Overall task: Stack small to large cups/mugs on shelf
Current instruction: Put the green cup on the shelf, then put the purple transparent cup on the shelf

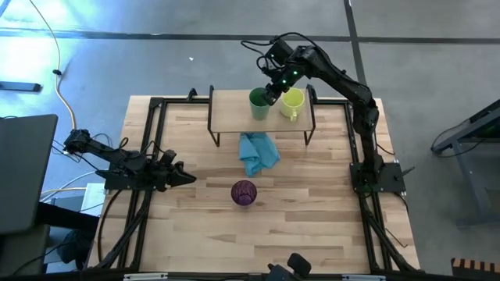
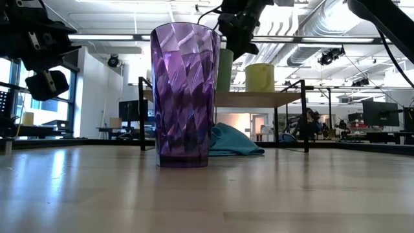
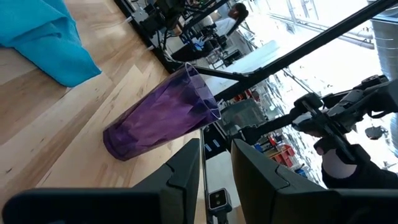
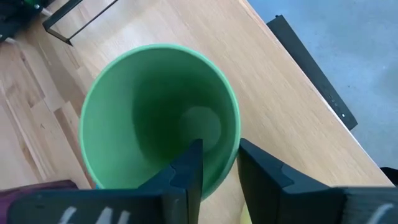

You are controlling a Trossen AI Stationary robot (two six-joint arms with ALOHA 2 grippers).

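The green cup [image 1: 258, 104] [image 2: 225, 68] [image 4: 161, 118] stands upright on the shelf [image 1: 234, 113] [image 2: 259, 98], next to the yellow-green mug [image 1: 293, 101] [image 2: 260, 76]. My right gripper [image 1: 271, 95] [image 4: 219, 168] is over the cup's rim, part open around it. The purple tumbler [image 1: 244, 192] [image 2: 183, 97] [image 3: 161, 115] stands on its base on the table, nearer than the shelf. My left gripper [image 1: 190, 178] [image 3: 216, 168] waits part open, low over the table's left side, pointing at the tumbler. My right gripper is part open around the green cup's rim [image 4: 231, 158] on the side toward the mug, one finger inside the cup and one outside. The fingers come from above, pointing down. The cup is upright with its bottom on the shelf board.
A light blue cloth [image 1: 258, 152] [image 2: 233, 142] [image 3: 43, 43] lies crumpled on the table between the shelf and the tumbler. Black frame rails run along the table's left and right sides. Bare wood surrounds the tumbler.
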